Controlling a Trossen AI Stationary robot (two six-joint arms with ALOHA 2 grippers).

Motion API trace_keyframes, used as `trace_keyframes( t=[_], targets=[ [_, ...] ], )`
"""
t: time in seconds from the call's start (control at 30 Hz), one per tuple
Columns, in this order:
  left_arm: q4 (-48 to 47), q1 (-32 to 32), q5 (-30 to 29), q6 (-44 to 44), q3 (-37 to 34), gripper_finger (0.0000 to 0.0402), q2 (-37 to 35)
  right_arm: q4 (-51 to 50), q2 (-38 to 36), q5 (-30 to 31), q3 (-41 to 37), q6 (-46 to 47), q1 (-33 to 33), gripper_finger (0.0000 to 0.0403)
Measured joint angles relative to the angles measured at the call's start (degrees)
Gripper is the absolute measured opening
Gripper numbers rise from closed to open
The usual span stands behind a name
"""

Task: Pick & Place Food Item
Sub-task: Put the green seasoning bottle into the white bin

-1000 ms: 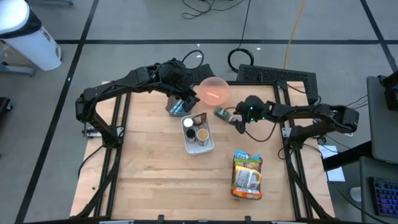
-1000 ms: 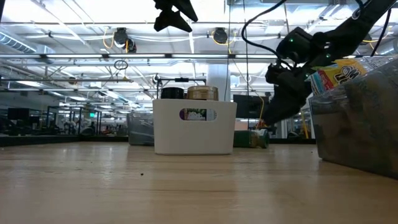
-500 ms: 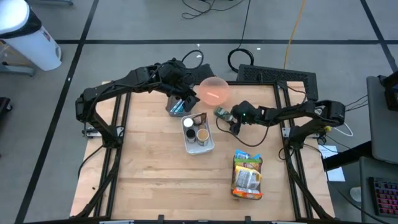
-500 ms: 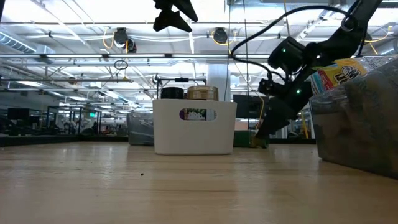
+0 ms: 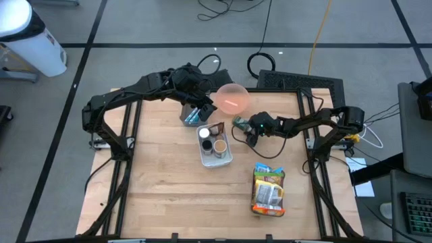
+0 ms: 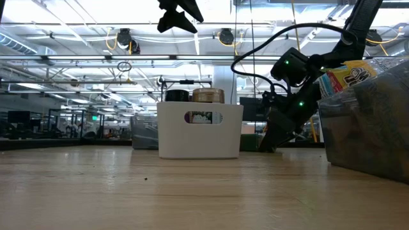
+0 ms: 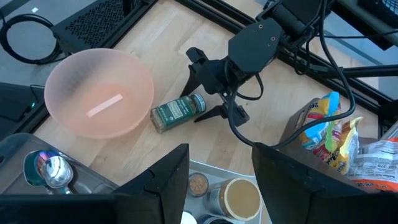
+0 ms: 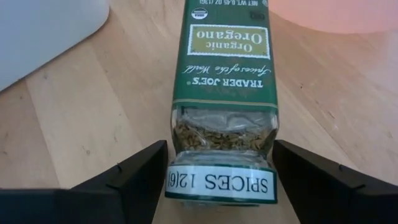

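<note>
From above, your right gripper (image 5: 244,130) is reaching the oregano jar (image 5: 239,122) lying between the pink bowl (image 5: 231,96) and white bin (image 5: 229,156). Right wrist: fingers (image 8: 134,177) are spread open, straddling the jar's cap end. Your left gripper (image 5: 198,108) is hanging open left of the bowl.

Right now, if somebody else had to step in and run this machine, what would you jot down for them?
Right end effector: open, fingers either side of the oregano jar, which lies on its side on the table between the pink bowl and the white bin. Not gripped yet.
Left end effector: hangs above the table behind the white bin, open, holding nothing.
Done: approach to the jar.
Left: close on the jar, lift, place it.
</note>
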Motion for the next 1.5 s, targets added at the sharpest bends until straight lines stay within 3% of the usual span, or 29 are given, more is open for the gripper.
trace_keyframes(
  t=[0.37,0.63,0.8,1.07,1.3,1.5],
  targets=[
    [0.0,0.0,0.0,-0.2,0.0,0.0184,0.0,-0.1,-0.1,0.0,0.0,1.1,0.0,0.0193],
    [0.0,0.0,0.0,-0.2,0.0,0.0184,0.0,-2.8,-2.6,-0.6,0.0,2.6,0.0,0.0193],
    [-0.1,0.0,0.0,0.1,0.0,0.0184,0.0,-8.9,-10.0,-3.1,-0.1,1.0,0.0,0.0193],
    [0.0,0.0,0.0,0.8,0.0,0.0184,0.0,-23.0,-28.3,-11.2,0.3,0.5,-0.4,0.0193],
    [1.6,-0.5,0.8,1.8,0.0,0.0184,0.7,-41.1,-36.7,-16.5,10.3,-1.7,-0.5,0.0193],
    [11.5,-1.4,11.4,6.4,-0.1,0.0184,2.3,-50.2,-35.0,-24.9,22.6,-4.6,-0.5,0.0193]
  ],
)
